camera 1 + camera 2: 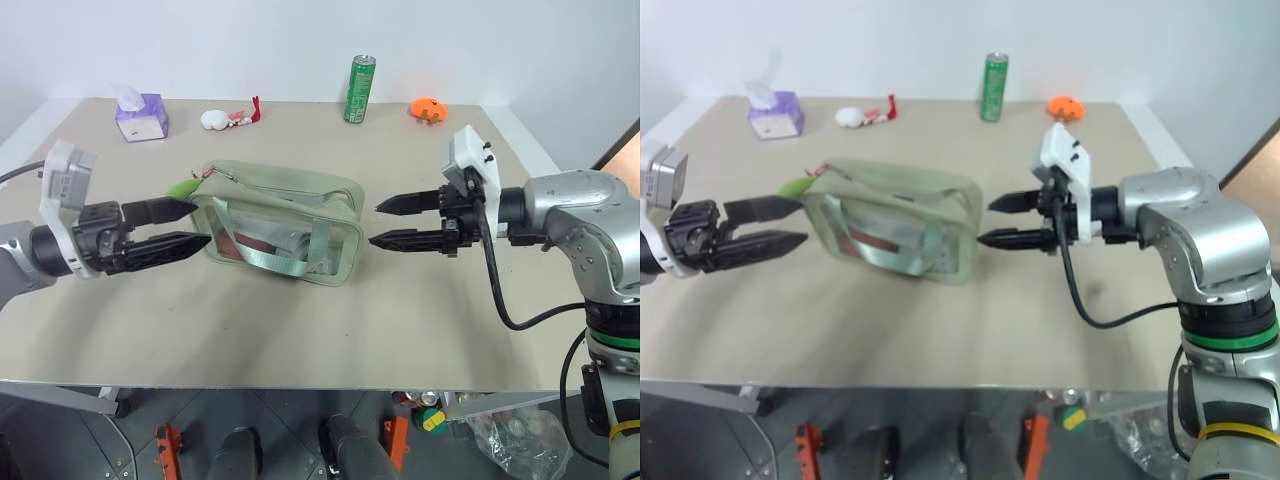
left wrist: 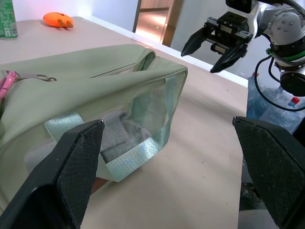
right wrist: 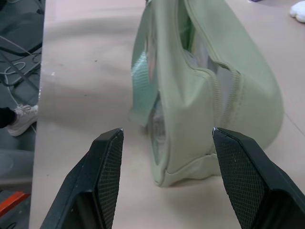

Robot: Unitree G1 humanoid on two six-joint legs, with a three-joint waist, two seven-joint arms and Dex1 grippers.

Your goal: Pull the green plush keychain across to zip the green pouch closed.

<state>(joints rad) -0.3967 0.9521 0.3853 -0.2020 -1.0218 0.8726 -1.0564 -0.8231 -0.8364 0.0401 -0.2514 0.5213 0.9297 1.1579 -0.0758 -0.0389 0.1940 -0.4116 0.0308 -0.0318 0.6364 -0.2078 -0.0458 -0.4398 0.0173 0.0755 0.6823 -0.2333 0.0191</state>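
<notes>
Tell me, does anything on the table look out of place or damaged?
Nothing stands out. The green pouch sits upright on the table, and the green plush keychain hangs at its left end. Nothing looks spilled or torn.

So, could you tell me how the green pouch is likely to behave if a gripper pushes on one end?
The green pouch will probably dent rather than resist, since its fabric top already sags and creases. It may slide across the smooth table, as neither open gripper holds it. Being long and low, with items inside, it seems unlikely to tip.
</notes>
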